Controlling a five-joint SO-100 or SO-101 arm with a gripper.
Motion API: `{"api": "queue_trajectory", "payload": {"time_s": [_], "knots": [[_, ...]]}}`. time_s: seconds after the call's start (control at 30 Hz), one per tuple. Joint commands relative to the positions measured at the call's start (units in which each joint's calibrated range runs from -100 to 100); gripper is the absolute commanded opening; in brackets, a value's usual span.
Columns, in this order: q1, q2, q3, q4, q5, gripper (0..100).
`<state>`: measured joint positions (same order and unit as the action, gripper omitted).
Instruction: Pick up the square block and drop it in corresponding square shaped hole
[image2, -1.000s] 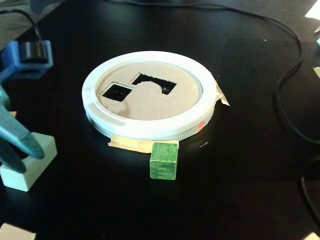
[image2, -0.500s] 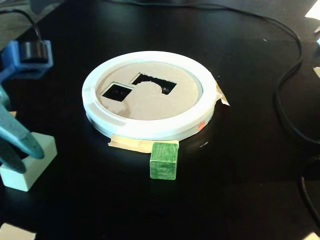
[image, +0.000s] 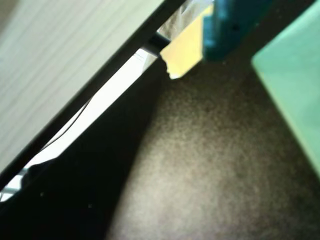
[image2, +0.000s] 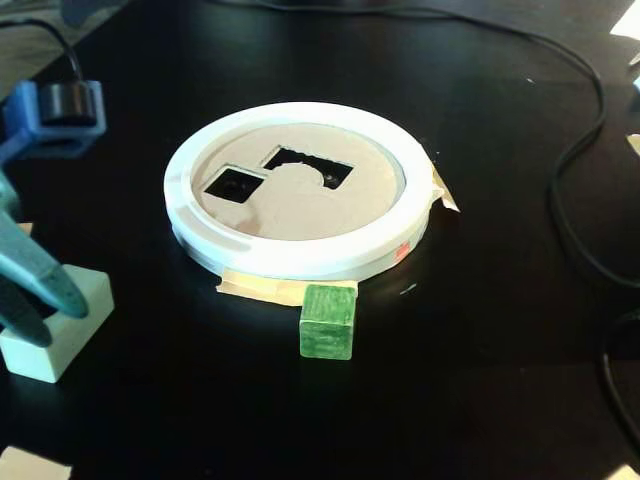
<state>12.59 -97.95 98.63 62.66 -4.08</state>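
- My gripper (image2: 35, 300): teal, entering the fixed view at the left edge, around 9 o'clock from the ring. One finger (image2: 40, 275) lies over the pale mint block (image2: 62, 325); my second finger is out of sight; my jaws stand part open, but I cannot tell whether they grip anything.
- My wrist view: a blue fingertip (image: 230, 25) at 12 o'clock, a mint-green face (image: 295, 90) at 3 o'clock, black tabletop (image: 200, 165) filling the middle, a scrap of yellow tape (image: 182, 52) just beside the fingertip.
- Pale mint block: on the table at the lower left of the fixed view, well apart from the ring.
- Square block (image2: 328, 321): green cube, resting on the black table (image2: 480, 400) at 6 o'clock from the ring, just beside its rim and touching the masking tape (image2: 265, 290). Not in my jaws.
- White ring (image2: 300, 255): flat on the table, framing the tan panel (image2: 300, 205).
- Square shaped hole (image2: 234, 185): dark cutout at 9 o'clock on the panel, empty.
- Oblong cutout (image2: 310, 165): at 12 o'clock on the panel, just beside the square one.
- Black cable (image2: 575, 160): curving along the table at 3 o'clock.
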Motion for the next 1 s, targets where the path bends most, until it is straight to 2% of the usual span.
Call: {"api": "queue_trajectory", "payload": {"time_s": [0.0,0.53,0.83,0.97], "knots": [[0.3,-1.0,0.2,-1.1,-0.1,85],[-1.0,-1.1,-1.7,-1.6,-0.2,85],[-1.4,-0.9,-11.7,-1.7,-0.2,85],[-5.8,0.3,-18.9,-1.7,0.2,85]]}}
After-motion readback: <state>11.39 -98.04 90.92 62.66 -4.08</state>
